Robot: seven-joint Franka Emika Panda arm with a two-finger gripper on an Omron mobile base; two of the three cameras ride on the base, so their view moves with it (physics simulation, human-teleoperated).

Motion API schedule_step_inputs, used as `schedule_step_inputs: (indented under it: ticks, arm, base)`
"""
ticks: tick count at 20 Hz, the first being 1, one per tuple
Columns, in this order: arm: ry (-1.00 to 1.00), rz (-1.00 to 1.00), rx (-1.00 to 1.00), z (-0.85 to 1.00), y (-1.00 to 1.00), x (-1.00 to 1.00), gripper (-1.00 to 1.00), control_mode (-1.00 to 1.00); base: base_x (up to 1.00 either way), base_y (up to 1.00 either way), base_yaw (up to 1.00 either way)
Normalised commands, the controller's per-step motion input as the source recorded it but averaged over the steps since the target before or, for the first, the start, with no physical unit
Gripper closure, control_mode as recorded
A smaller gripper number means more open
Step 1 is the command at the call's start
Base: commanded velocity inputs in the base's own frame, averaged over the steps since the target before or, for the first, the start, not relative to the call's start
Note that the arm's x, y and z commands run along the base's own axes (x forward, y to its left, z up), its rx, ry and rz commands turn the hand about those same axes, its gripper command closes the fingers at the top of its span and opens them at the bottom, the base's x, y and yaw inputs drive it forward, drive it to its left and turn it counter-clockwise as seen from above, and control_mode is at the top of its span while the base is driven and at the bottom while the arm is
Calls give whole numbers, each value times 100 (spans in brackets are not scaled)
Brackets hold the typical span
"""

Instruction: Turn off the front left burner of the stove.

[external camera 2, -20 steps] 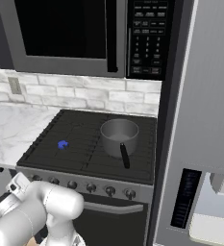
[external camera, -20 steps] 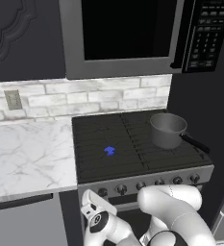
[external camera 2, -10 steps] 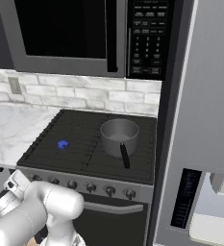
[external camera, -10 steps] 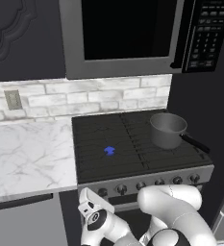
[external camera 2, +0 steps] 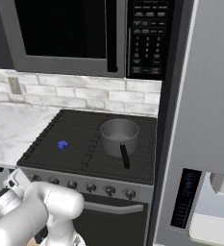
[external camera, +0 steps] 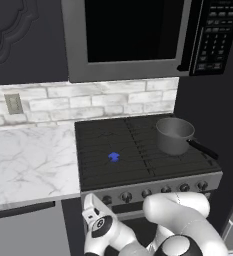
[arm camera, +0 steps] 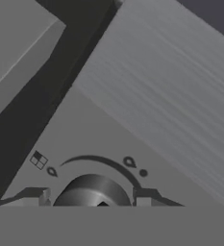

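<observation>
Evidently your gripper [arm camera: 92, 198] sits open around the leftmost knob [arm camera: 93, 191]; the flame [external camera: 114, 157] burns on the front left burner [external camera: 110, 159], so turning remains.

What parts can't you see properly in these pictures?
- Gripper: in the hand view its fingertips straddle a dark knob, but the bottom edge cuts them off, so contact is unclear.
- Microwave buttons: too small to read.
</observation>
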Motion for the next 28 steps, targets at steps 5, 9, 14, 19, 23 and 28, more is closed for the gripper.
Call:
schedule_step_inputs:
  ticks: [5,9,14,19,23,28]
  arm:
    - [-5,0,18,19,-14,0,100,-100]
    - [-7,-1,19,26,-13,0,100,-100]
    - [-6,-3,19,27,-17,0,100,-100]
    - [-6,-5,22,19,-25,0,100,-100]
    - [-5,-8,25,17,-30,0,100,-100]
    - [-5,-10,28,15,-29,0,100,-100]
  base:
    - [0,0,0]
    - [0,0,0]
    - [0,0,0]
    - [0,0,0]
    - [0,0,0]
    - [0,0,0]
